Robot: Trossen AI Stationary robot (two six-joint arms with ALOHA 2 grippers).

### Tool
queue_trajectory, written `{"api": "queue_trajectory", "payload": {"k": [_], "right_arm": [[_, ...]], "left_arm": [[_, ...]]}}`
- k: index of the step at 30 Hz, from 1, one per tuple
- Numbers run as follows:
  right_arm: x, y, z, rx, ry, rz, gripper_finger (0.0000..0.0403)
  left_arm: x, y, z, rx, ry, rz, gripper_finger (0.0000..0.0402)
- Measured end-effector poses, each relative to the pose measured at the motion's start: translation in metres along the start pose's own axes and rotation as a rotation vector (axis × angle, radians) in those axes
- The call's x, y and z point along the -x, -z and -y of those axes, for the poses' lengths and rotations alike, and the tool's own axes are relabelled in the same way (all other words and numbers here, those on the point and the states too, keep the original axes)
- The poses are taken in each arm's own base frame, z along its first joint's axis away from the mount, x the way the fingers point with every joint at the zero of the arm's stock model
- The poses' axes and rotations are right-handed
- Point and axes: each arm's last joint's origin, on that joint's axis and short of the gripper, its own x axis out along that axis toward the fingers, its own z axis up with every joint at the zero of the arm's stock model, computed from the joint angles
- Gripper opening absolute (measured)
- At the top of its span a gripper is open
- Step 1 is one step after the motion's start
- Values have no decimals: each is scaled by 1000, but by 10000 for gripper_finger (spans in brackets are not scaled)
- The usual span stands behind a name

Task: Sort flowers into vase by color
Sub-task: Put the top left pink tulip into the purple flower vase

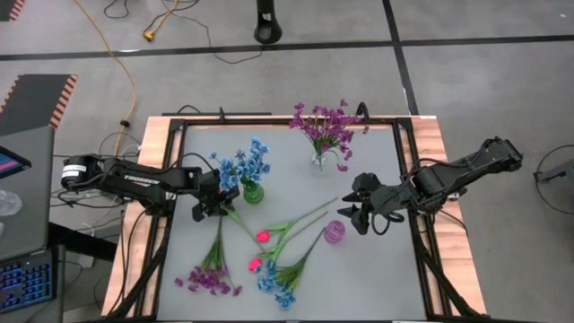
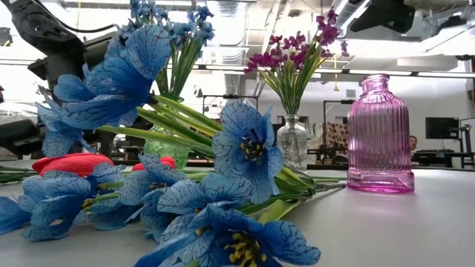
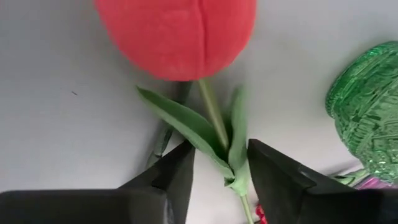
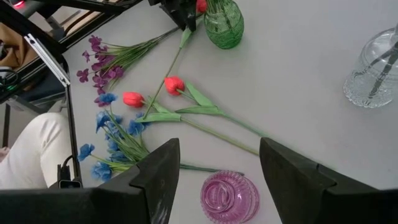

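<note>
Blue sprig (image 2: 223,193): nearest the low camera, lying flat on the grey surface (image 1: 377,278), its petals filling the foreground; in the high view it lies well apart from the green vase, on the near side.

Green vase (image 1: 253,191): landmark, upright, holding a bunch of blue flowers (image 1: 244,166).

Left gripper (image 1: 208,203): just beside the green vase, on its left. Fingers (image 3: 174,180) partly apart, straddling a green stem (image 3: 214,118) and its leaves; no firm clamp shows. A pink-red bud (image 3: 177,34) lies just ahead of the fingers in the left wrist view.

Pink-red tulips (image 1: 262,236): two buds on the surface, near the green vase, toward the front edge, stems running off to the right.

Purple sprig (image 1: 211,274): flat on the surface, front-left of the green vase, stem pointing toward the left gripper.

Clear vase (image 1: 321,160): upright, right of the green vase and farther back, holding purple flowers (image 1: 325,126).

Pink vase (image 1: 334,232): upright, empty, right of the green vase and nearer the front, just beyond the tulip stems.

Right gripper (image 1: 352,203): well apart from the green vase, to its right, near the pink vase. Fingers (image 4: 158,180) partly open, holding nothing.
</note>
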Motion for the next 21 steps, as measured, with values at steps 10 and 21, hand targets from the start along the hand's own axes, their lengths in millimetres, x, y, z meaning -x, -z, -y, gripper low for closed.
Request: {"api": "queue_trajectory", "payload": {"k": [10, 21], "right_arm": [[0, 0, 0, 0, 0, 0, 248], [0, 0, 0, 0, 0, 0, 248]], "left_arm": [[0, 0, -1, -68, 0, 3, 52], [19, 2, 2, -182, 136, 100, 6]]}}
